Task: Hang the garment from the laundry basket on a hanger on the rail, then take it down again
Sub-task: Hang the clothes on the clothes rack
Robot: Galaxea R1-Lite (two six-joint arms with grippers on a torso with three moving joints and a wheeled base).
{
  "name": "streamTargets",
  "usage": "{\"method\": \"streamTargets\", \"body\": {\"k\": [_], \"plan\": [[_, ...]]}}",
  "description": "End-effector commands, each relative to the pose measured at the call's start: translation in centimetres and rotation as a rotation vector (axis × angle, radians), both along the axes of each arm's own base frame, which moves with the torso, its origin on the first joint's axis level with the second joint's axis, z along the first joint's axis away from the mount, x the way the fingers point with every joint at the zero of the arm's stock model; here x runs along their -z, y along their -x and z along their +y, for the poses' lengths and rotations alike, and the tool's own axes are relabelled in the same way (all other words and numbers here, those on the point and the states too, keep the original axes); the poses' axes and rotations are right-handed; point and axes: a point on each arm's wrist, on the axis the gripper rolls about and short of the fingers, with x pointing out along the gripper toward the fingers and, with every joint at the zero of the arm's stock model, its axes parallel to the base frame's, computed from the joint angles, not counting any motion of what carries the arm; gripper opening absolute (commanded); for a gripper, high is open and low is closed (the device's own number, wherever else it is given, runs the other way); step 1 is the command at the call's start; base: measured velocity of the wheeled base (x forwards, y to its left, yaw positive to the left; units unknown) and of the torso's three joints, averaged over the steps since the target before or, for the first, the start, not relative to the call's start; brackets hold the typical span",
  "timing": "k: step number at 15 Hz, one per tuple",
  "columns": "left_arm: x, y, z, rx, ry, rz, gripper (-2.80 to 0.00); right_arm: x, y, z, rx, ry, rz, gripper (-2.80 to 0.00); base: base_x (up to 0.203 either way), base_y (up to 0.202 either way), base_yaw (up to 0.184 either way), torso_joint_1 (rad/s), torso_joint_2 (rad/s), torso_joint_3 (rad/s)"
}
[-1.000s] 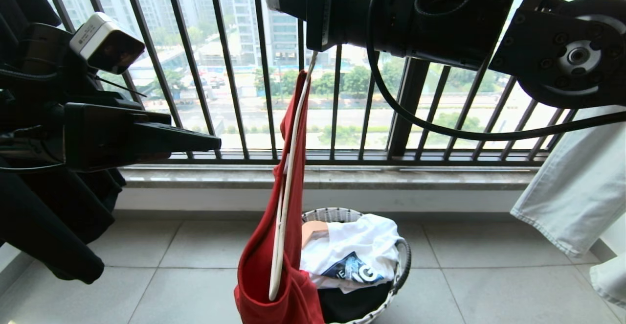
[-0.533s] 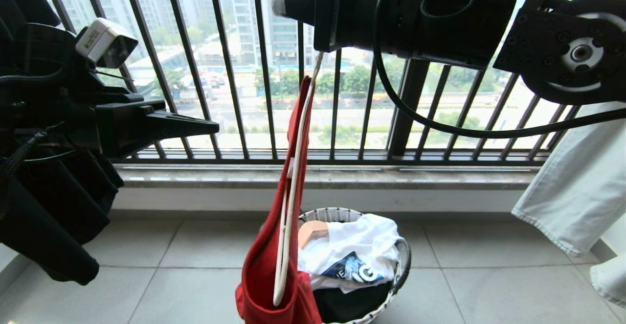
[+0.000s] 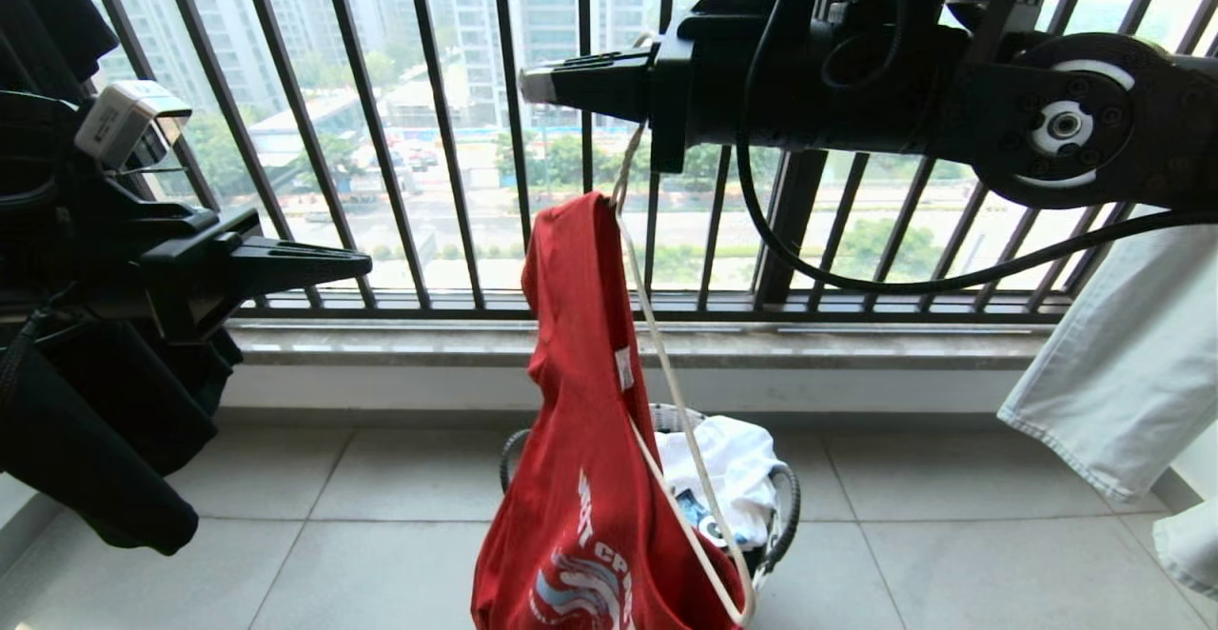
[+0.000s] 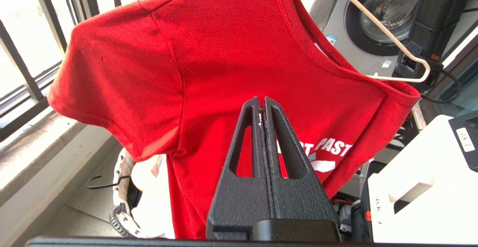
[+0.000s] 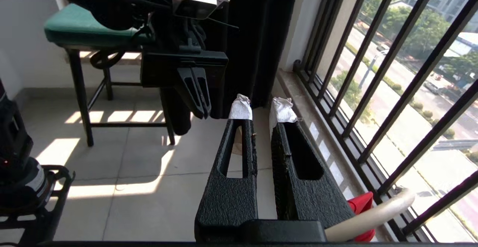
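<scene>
Right gripper, nearly closed, carries the thin off-white hanger with the red T-shirt; left gripper, fully closed, empty, should steady the shirt.

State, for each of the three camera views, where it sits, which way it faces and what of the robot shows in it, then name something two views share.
Head view: high, facing the railing; shows left gripper and right gripper.
Left wrist view: behind the fingers, facing the garment.
Right wrist view: behind the fingers, facing a stool; left gripper shows.
Shared: head and left wrist views show the hanger.
</scene>
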Motion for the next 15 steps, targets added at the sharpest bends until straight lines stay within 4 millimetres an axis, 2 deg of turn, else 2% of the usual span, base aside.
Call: {"method": "streamTargets", "body": {"k": [1, 3, 5, 8, 11, 15], "plan": [[-0.1, 0.2, 0.1, 0.002, 0.004, 0.002, -2.80, 1.7, -1.7, 0.1, -0.058, 0.035, -0.007, -2.80, 0.000, 0.000, 0.000, 0.000, 0.00, 0.000], [0.0, 0.2, 0.1, 0.004, 0.003, -0.007, -2.80, 2.4, -2.6, -0.5, -0.143, 0.056, -0.061, -2.80, 0.000, 0.000, 0.000, 0.000, 0.00, 0.000], [0.2, -0.3, 0.2, 0.006, 0.004, -0.006, -2.80, 2.4, -2.2, -0.8, -0.245, 0.067, -0.051, -2.80, 0.000, 0.000, 0.000, 0.000, 0.00, 0.000], [0.4, -0.6, -0.5, 0.034, 0.005, 0.000, -2.80, 1.5, -0.2, -1.6, -0.342, 0.085, -0.010, -2.80, 0.000, 0.000, 0.000, 0.000, 0.00, 0.000], [0.2, 0.0, -0.7, 0.069, 0.020, -0.006, -2.80, 1.1, 2.6, -0.2, -0.442, 0.110, 0.044, -2.80, 0.000, 0.000, 0.000, 0.000, 0.00, 0.000], [0.4, -0.1, -0.1, 0.089, 0.039, -0.001, -2.80, -0.1, 4.3, -0.5, -0.472, 0.100, 0.024, -2.80, 0.000, 0.000, 0.000, 0.000, 0.00, 0.000]]}}
